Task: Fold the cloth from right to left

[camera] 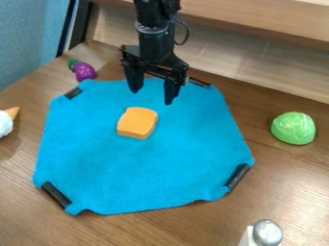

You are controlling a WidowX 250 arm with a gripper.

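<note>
The blue cloth (147, 168) lies spread out flat on the wooden table, with black strips at its corners. My gripper (153, 98) hangs over the cloth's back part, its two fingers pointing down and spread apart with nothing between them. An orange bread-shaped toy (137, 123) rests on the cloth, a little in front of the gripper and left of the cloth's middle.
A purple toy eggplant (84, 71) lies behind the cloth's back left corner. A green toy cabbage (293, 128) sits to the right. At the left edge is a toy ice cream cone (6, 123), and a silver-topped shaker (267, 233) stands at the front right.
</note>
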